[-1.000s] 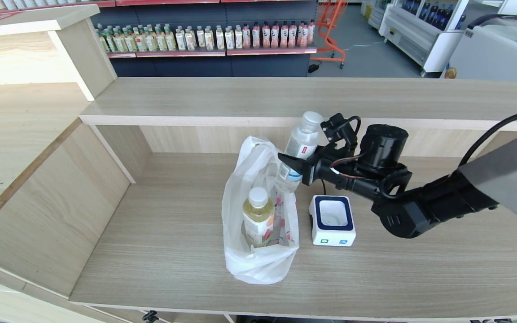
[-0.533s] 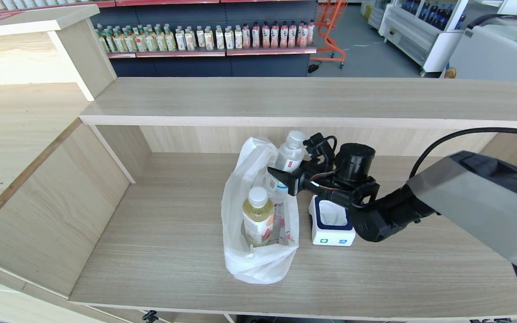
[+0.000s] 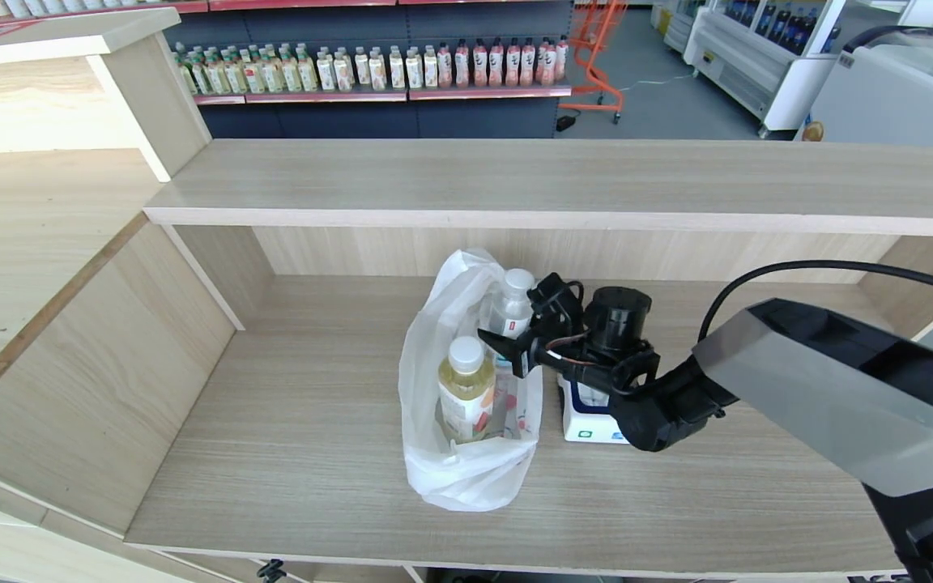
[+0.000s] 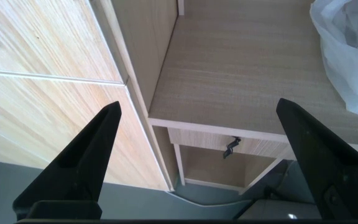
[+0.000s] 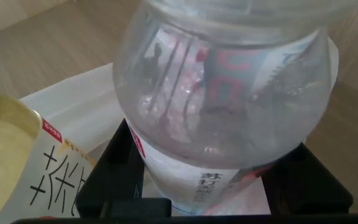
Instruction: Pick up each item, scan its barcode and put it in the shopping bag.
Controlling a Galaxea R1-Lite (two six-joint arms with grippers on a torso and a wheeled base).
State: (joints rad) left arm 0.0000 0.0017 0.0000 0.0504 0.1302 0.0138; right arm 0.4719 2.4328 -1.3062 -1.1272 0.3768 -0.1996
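While the right hand [image 3: 520, 325] grips the clear water bottle [image 3: 509, 312] upright, the bottle is partway inside the mouth of the white shopping bag [image 3: 450, 478] on the counter [image 3: 313, 453], behind 1 yellow tea bottle [image 3: 464, 389]. The left hand [image 4: 199, 106] hangs released, spread wide.

1. Red-and-white label with small print on the water bottle [image 5: 225, 112], warped by the curve, not legible.
2. Large dark characters on the yellow drink bottle [image 5: 23, 174], white label, cut off.
3. Green and blue square marks on the scanner [image 3: 584, 427], near face.
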